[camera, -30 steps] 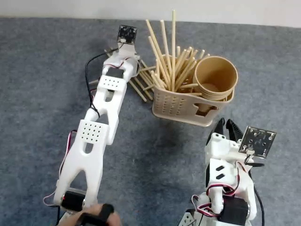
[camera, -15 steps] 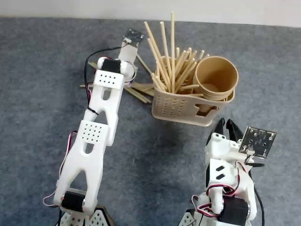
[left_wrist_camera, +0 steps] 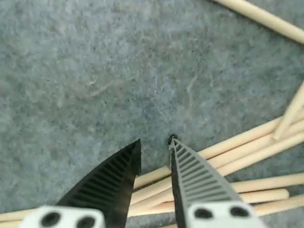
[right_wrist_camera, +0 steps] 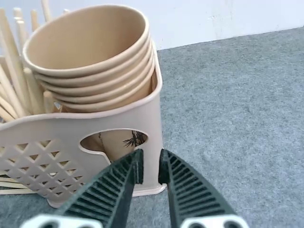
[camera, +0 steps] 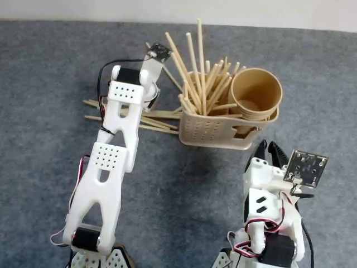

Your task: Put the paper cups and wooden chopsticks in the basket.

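Note:
A beige basket (camera: 215, 134) holds a stack of paper cups (camera: 254, 92) and many upright wooden chopsticks (camera: 195, 72). Several loose chopsticks (camera: 114, 111) lie fanned on the grey mat left of the basket. My left gripper (camera: 153, 89) hangs low over them beside the basket's left end. In the left wrist view the left gripper (left_wrist_camera: 154, 145) is open a little, and loose chopsticks (left_wrist_camera: 247, 152) lie on the mat under its tips, none clamped. My right gripper (right_wrist_camera: 149, 159) is open a little and empty, just in front of the basket (right_wrist_camera: 95, 180) below the cups (right_wrist_camera: 90, 52).
A grey felt mat (camera: 44, 156) covers the table, with a pale wall strip along the far edge. One stray chopstick (left_wrist_camera: 259, 16) lies apart on the mat. Open mat lies to the left and to the right of the basket.
My left gripper has moved toward the basket's left end. The loose chopsticks have been swept to the left and now fan out flatter. The right arm has kept still.

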